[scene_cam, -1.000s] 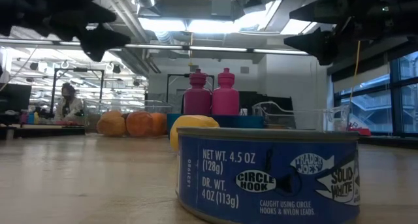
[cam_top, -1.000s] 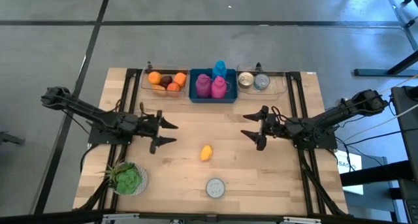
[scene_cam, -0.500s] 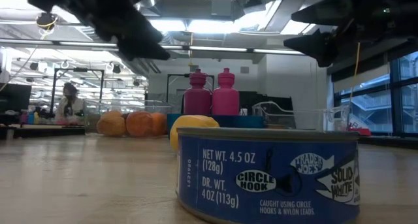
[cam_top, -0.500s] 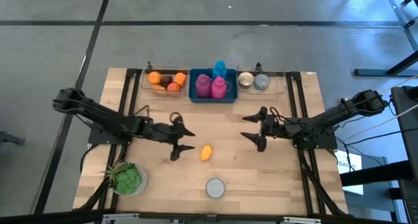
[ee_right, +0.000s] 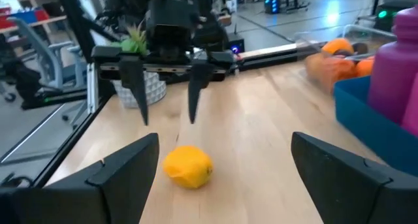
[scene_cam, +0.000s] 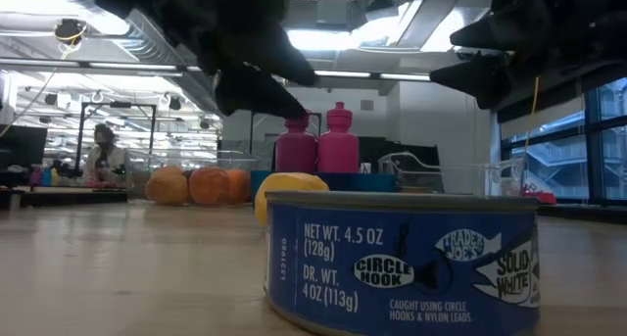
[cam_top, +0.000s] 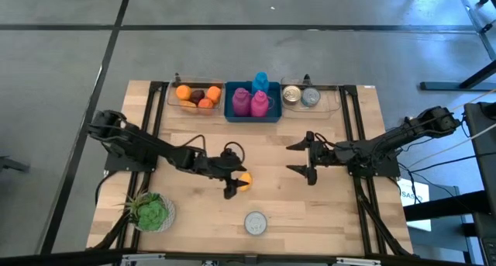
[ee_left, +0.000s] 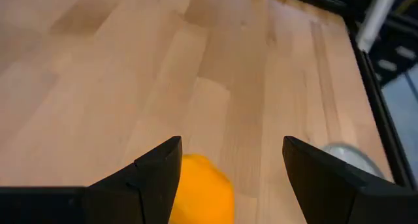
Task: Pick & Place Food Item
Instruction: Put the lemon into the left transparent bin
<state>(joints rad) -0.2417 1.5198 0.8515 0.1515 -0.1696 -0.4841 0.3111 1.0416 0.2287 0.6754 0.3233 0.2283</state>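
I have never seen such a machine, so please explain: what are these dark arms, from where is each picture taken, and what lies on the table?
These are two robot arms, each ending in a two-finger gripper. One picture looks straight down on the wooden table, one looks level across it from table height, and two come from cameras on the arms' wrists.

The left gripper is open above the yellow lemon, which lies on the table, not held. The right gripper waits open to the side, holding nothing.

At the far edge stand a clear bin of oranges, a blue bin with pink bottles and a clear bin with cans. Nearer are a tuna can and a small green plant.
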